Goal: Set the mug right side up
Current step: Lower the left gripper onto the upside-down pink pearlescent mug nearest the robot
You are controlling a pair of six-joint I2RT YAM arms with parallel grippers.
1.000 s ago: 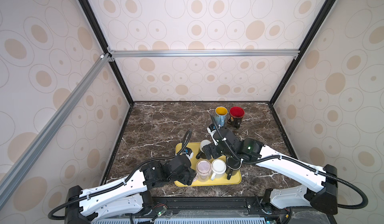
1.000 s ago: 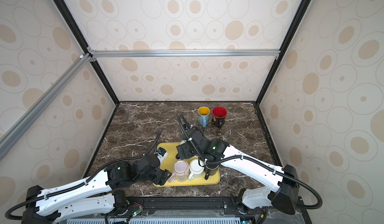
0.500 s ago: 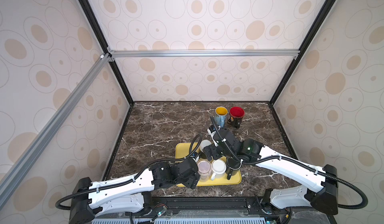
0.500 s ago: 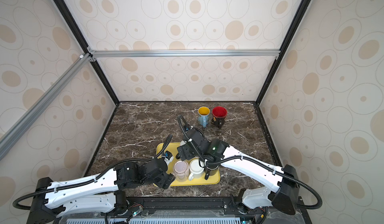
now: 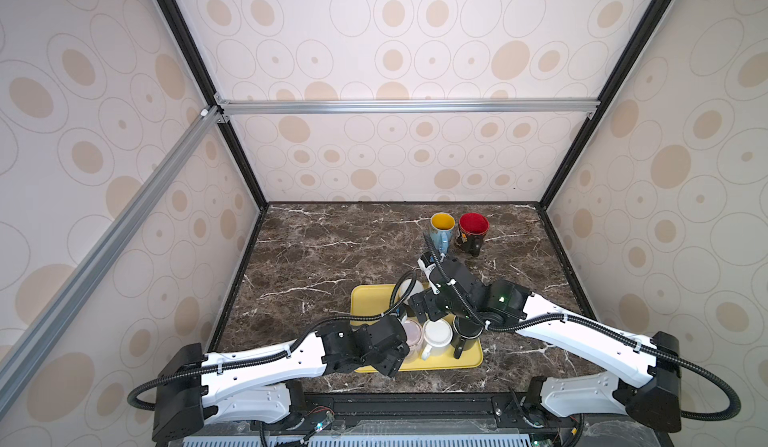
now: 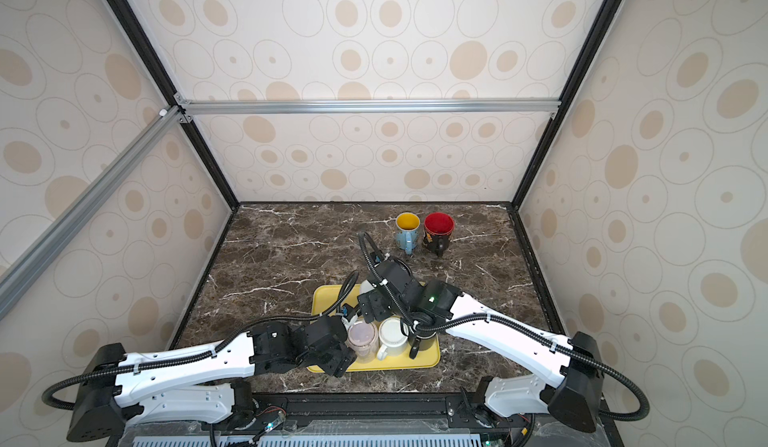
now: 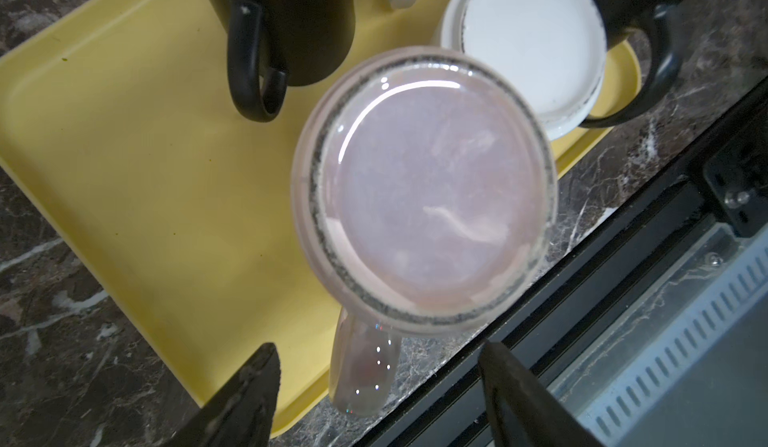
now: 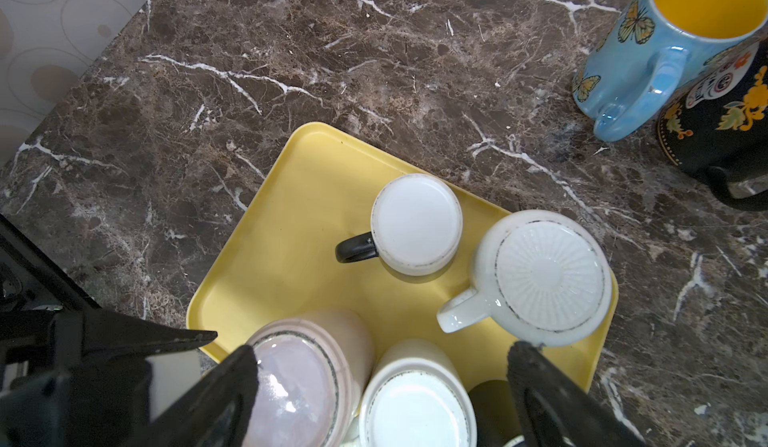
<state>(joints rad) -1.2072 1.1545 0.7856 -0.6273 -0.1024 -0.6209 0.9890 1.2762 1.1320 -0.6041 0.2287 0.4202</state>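
A pink mug (image 5: pixel 411 332) (image 6: pixel 362 337) (image 7: pixel 424 191) (image 8: pixel 299 378) stands upside down near the front of the yellow tray (image 5: pixel 365 299) (image 6: pixel 324 299) (image 7: pixel 124 133). Its handle (image 7: pixel 361 370) sticks out over the tray's front edge. My left gripper (image 7: pixel 378 349) (image 5: pixel 401 359) is open, with one finger on each side of that handle and a gap to it on both sides. My right gripper (image 8: pixel 382 351) (image 5: pixel 424 308) hangs open above the tray, over the pink mug and the white mug (image 8: pixel 415 407) (image 5: pixel 437 335) beside it, holding nothing.
More upside-down mugs crowd the tray: a black-handled one (image 8: pixel 415 220), a ribbed white one (image 8: pixel 544 274) and a black one (image 5: pixel 467 328). A blue mug (image 5: pixel 441 227) and a red-lined black mug (image 5: pixel 473 231) stand upright on the marble behind. The table's front rail (image 7: pixel 623 299) lies just past the tray.
My left arm has swung right along the tray's front edge to the pink mug, and its jaws have narrowed a little. My right arm has hardly moved.
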